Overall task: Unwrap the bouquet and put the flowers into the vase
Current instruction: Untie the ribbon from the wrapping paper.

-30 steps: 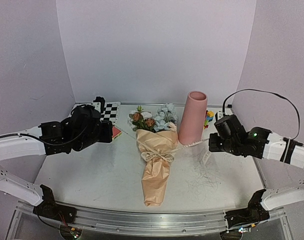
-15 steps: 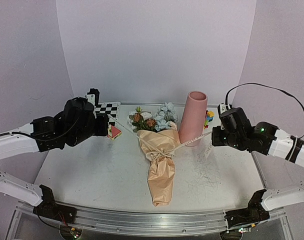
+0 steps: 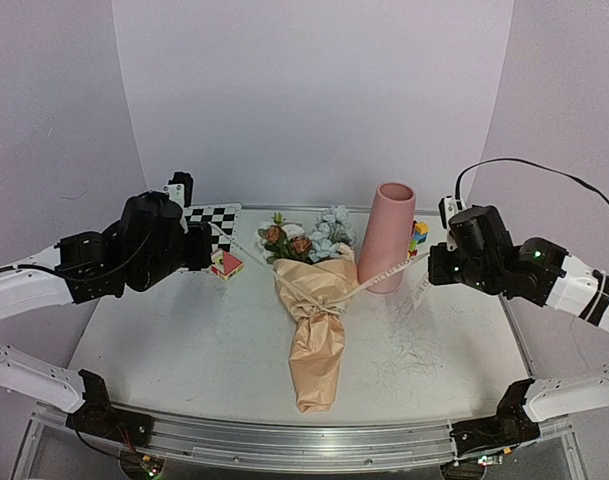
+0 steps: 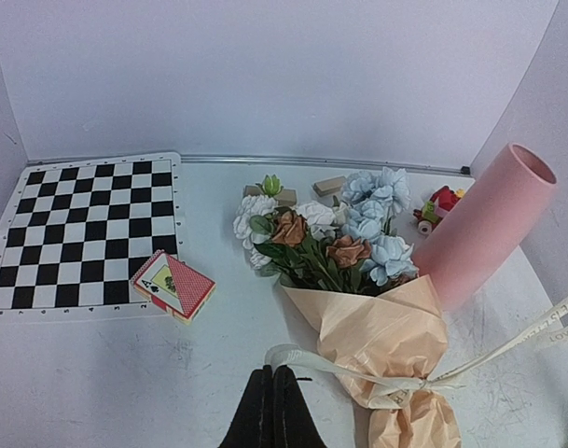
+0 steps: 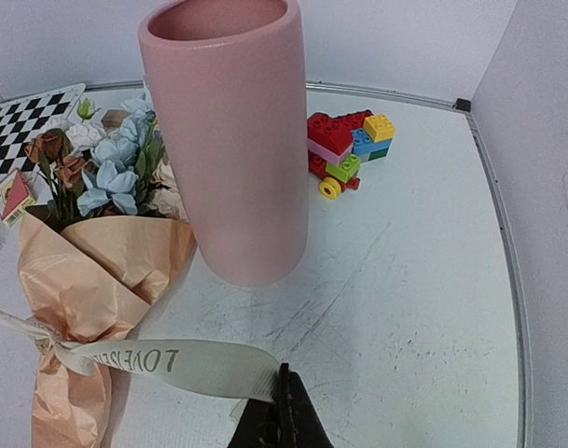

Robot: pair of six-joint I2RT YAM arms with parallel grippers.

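The left fingers (image 4: 258, 406) and right fingers (image 5: 297, 420) each grip 1 ribbon (image 5: 172, 359) end; pull apart evenly, keeping bouquet (image 3: 319, 320) clear of vase (image 3: 387, 235).

The vase (image 5: 237, 159) is matte pink. The bouquet (image 3: 319, 320) has peach-tan crinkled paper (image 4: 377, 336) and a cream ribbon (image 5: 186, 362) with dark lettering. The flowers (image 4: 344, 229) are pale blue, white and rust-brown with green leaves (image 4: 261, 225). The checkerboard (image 4: 83, 229) is black and white; the toy blocks (image 5: 344, 149) red, yellow, blue, green.
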